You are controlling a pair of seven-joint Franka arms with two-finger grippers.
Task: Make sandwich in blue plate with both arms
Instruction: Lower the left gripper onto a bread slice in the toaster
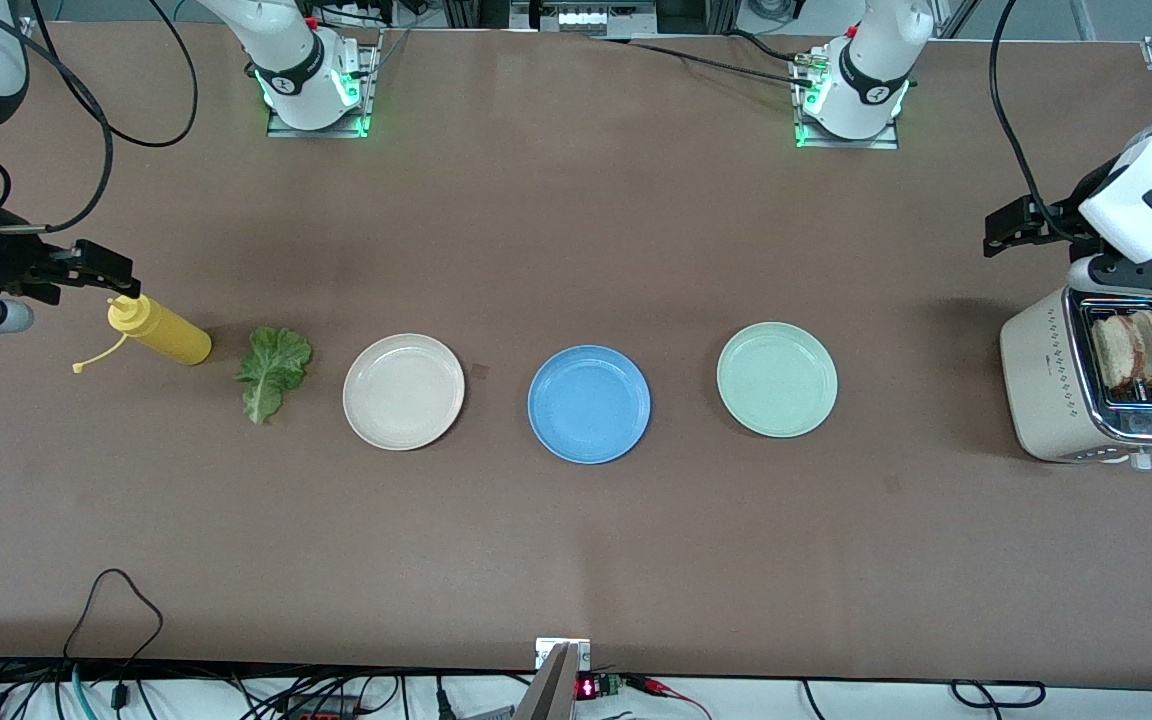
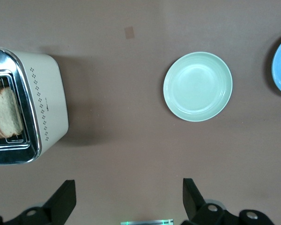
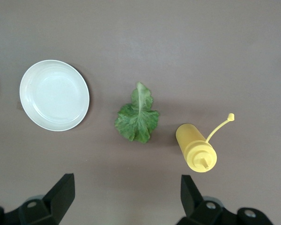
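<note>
Blue plate [image 1: 589,404] mid-table, well apart from both released end effectors, left [image 1: 998,232], right [image 1: 111,270].

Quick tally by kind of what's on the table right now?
Plates: 3 (cream plate, blue plate, mint plate)
Bread slices: 2, in toaster
Toaster: 1
Lettuce leaf: 1
Yellow squeeze bottle: 1
Total: 8

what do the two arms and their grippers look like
Both are bulky white arms with black joint bands and loose black cables; their bases glow green. The right gripper and the left gripper are black, each with two flat wedge-shaped fingers, on black mounts with round silver screw holes.
</note>
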